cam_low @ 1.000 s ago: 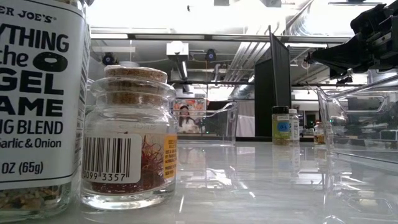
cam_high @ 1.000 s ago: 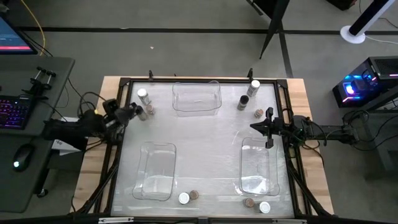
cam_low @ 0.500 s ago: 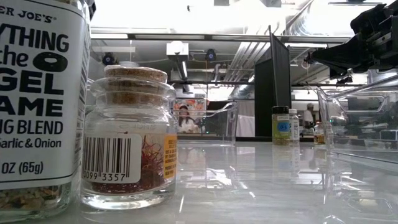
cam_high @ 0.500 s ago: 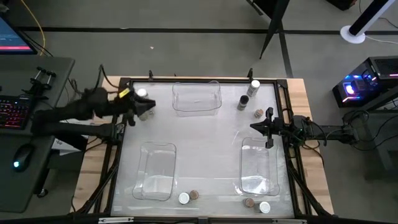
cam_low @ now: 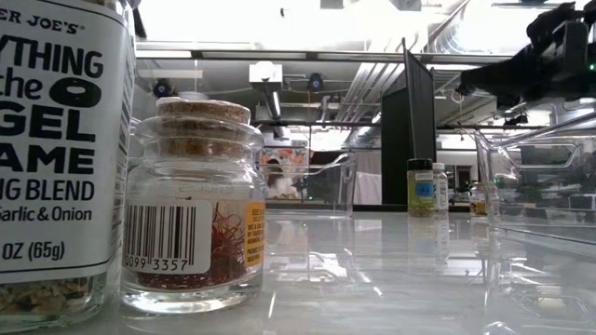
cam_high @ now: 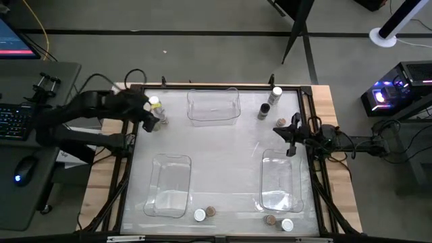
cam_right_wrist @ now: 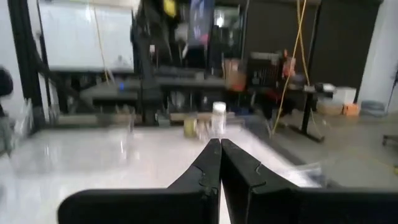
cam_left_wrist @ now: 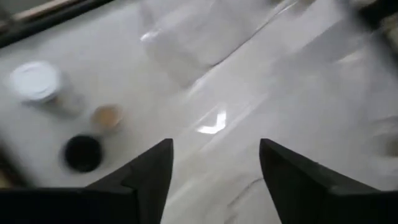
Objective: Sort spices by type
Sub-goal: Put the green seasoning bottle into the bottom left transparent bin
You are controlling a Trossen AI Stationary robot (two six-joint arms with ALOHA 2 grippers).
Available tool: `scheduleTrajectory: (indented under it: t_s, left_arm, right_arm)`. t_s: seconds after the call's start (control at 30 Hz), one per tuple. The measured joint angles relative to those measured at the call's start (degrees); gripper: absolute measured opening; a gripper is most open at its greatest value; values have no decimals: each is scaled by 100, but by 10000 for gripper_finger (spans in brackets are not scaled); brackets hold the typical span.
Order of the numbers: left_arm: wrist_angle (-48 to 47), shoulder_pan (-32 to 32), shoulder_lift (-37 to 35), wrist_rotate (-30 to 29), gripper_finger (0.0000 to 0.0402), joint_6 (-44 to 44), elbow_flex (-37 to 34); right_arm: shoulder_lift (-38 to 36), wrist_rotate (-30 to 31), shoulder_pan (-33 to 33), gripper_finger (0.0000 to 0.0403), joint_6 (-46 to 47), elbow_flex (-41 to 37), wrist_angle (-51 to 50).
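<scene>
Three spice jars stand at the table's far left: a white-lidded one (cam_left_wrist: 36, 81), a tan-lidded one (cam_left_wrist: 106, 116) and a black-lidded one (cam_left_wrist: 83, 154). My left gripper (cam_high: 151, 121) (cam_left_wrist: 214, 155) hovers open just beside them, with nothing between its fingers. Three more jars stand at the far right, with a white lid (cam_high: 275, 92), a black lid (cam_high: 263, 111) and a tan lid (cam_high: 281, 122). My right gripper (cam_high: 290, 130) (cam_right_wrist: 219, 149) is shut and empty just near of them. More jars (cam_high: 200, 214) (cam_high: 270, 219) stand along the near edge.
Three clear plastic bins stand on the table: one at the far middle (cam_high: 213, 106), one near left (cam_high: 170, 184), one near right (cam_high: 281, 181). A large labelled jar (cam_low: 56, 158) and a cork-stoppered jar (cam_low: 196, 205) fill the low view's left side.
My left arm has swung up from the table's left edge toward the far edge, while its gripper has stayed by the far-left jars. My right gripper has shifted slightly toward the far edge.
</scene>
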Motion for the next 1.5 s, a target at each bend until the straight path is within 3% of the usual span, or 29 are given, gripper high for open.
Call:
scheduleTrajectory:
  t_s: [0.13, 0.3, 0.5, 0.7, 0.83, 1.13, 1.23, 1.5]
  left_arm:
    - [-956, 511, 483, -601, 240, -365, -4]
    - [-1218, 1222, 968, -386, 239, 128, -70]
    - [-886, 1977, 1396, -84, 239, 1157, -391]
    - [-705, 2564, 1648, -25, 239, 1619, -768]
    - [-457, 2707, 1647, 337, 239, 1734, -974]
    - [-74, 2705, 1619, 421, 239, 1927, -1196]
    - [-85, 2705, 1619, 173, 239, 2059, -1196]
    - [-87, 2705, 1619, 332, 239, 2222, -1196]
  right_arm:
    - [14, -124, 4, 0, 1399, 0, 1711]
    - [239, 1455, -5, 0, 3449, 19, 3753]
    - [1602, 1121, 0, 0, 4042, 1039, 2796]
    - [3296, 1973, -105, 0, 3685, 2537, 1457]
    - [3897, 1809, -391, 0, 3673, 3418, 445]
    - [4394, 1789, -804, 0, 3574, 4559, -887]
    - [4431, 1662, -879, 0, 3573, 4629, -1007]
    - [4435, 1670, -896, 15, 3764, 4636, -1157]
